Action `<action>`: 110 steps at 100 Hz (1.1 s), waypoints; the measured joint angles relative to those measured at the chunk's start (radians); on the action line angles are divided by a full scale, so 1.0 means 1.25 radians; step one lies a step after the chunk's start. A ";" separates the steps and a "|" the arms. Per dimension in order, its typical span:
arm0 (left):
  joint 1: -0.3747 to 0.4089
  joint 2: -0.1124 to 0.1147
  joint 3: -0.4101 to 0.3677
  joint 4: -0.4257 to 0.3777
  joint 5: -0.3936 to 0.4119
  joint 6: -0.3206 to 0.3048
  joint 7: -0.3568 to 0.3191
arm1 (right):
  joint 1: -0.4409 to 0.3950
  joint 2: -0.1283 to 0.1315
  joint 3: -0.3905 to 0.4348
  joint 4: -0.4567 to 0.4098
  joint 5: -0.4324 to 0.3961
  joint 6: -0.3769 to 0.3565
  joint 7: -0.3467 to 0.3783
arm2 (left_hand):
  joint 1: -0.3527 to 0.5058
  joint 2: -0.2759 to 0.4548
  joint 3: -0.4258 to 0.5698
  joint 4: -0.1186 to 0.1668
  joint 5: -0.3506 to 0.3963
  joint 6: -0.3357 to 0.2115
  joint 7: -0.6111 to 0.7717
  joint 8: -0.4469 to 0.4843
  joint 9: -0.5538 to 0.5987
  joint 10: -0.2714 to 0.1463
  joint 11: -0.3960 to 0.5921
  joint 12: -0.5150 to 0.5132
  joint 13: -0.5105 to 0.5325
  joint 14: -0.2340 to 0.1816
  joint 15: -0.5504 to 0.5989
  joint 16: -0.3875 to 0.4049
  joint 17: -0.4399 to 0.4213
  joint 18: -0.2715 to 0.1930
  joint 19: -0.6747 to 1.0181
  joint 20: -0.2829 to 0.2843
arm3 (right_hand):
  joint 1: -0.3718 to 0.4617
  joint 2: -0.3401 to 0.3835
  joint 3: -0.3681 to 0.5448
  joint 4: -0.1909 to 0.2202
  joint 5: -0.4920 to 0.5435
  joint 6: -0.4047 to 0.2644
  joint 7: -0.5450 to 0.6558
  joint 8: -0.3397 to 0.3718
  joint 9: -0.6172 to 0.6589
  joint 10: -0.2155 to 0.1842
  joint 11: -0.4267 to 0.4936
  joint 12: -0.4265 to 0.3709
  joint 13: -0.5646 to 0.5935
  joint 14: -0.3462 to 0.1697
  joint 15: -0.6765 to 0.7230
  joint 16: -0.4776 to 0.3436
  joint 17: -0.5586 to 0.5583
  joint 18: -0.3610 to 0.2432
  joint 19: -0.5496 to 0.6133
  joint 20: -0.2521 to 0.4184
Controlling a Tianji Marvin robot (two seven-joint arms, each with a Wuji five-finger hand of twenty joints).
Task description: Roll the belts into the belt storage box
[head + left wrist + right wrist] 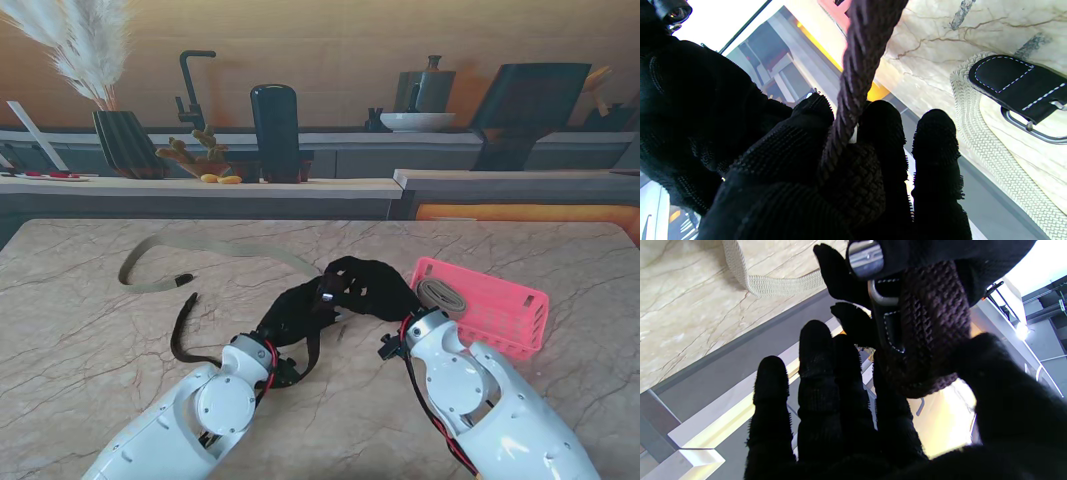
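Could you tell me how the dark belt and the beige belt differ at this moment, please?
The dark belt is blackish-brown and held by both hands, left hand and right hand; the beige belt lies untouched on the table. The dark belt's buckle end is being rolled; the beige belt lies spread in an open loop. Both are woven, with buckles.

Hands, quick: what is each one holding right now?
Left hand: shut on the dark belt.
Right hand: closing on the dark belt's buckle end.
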 measured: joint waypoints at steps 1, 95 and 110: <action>0.000 0.000 0.000 0.000 0.000 0.000 0.000 | 0.001 0.000 0.000 0.000 0.002 0.000 0.002 | 0.000 0.000 0.000 0.000 0.000 0.000 0.000 0.000 0.000 0.000 0.000 0.000 0.000 0.000 0.000 0.000 0.000 0.000 0.000 0.000 | 0.002 0.000 0.004 0.000 0.003 0.000 0.000 0.000 0.000 0.000 0.000 0.000 0.003 0.000 0.000 0.000 0.001 0.000 0.000 0.000; 0.034 0.011 -0.029 -0.038 -0.137 -0.002 -0.095 | 0.029 -0.010 -0.017 0.057 0.031 -0.094 -0.054 | -0.212 -0.002 0.172 0.003 0.013 0.010 -0.153 0.019 -0.160 -0.032 0.035 -0.210 -0.230 0.086 -0.206 -0.054 -0.251 0.073 -0.145 0.000 | 0.151 -0.124 0.026 -0.081 0.144 -0.097 0.253 -0.262 0.261 -0.075 -0.063 -0.010 0.169 -0.012 -0.025 0.003 0.138 -0.020 0.056 -0.010; 0.032 0.011 -0.033 -0.044 -0.108 0.012 -0.089 | 0.000 -0.016 0.007 0.011 0.052 -0.072 -0.045 | -0.245 -0.002 0.171 0.004 -0.010 -0.030 -0.218 0.000 -0.204 -0.041 0.016 -0.245 -0.313 0.100 -0.288 -0.103 -0.313 0.076 -0.165 0.000 | 0.151 -0.124 0.033 -0.081 0.144 -0.097 0.253 -0.262 0.261 -0.080 -0.088 -0.029 0.169 -0.014 -0.029 -0.001 0.138 -0.020 0.062 -0.010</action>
